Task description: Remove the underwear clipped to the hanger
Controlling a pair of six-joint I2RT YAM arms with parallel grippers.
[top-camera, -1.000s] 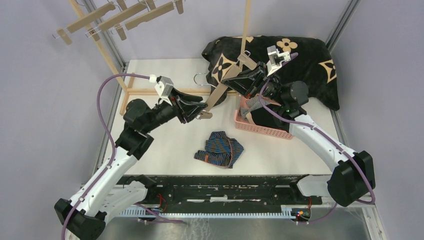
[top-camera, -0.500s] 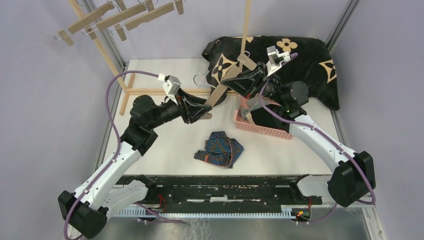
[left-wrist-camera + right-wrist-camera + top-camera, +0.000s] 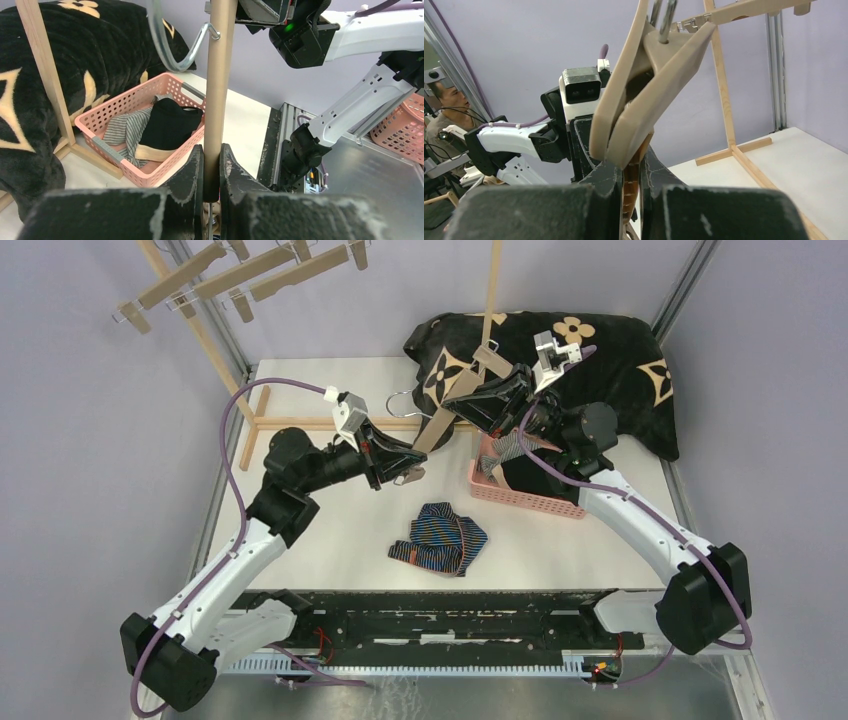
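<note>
A wooden hanger (image 3: 433,436) hangs slanted in the air between my two grippers, with no cloth clipped to it. My left gripper (image 3: 407,469) is shut on its lower end, the bar (image 3: 220,95) pinched between the fingers (image 3: 192,167). My right gripper (image 3: 458,400) is shut on its upper part at a clip (image 3: 639,110). Dark navy striped underwear (image 3: 440,538) lies crumpled on the table below. Grey-white striped underwear (image 3: 126,131) and black underwear with a beige waistband (image 3: 169,125) lie in the pink basket (image 3: 107,150).
The pink basket (image 3: 520,498) stands right of centre, below my right arm. A black flower-patterned blanket (image 3: 600,350) fills the back right. A wooden rack with spare hangers (image 3: 230,280) rises at the back left, and its base frame (image 3: 300,423) lies on the table.
My left gripper has shifted slightly right and closed on the hanger's lower end. The right gripper and the navy underwear have stayed put.
</note>
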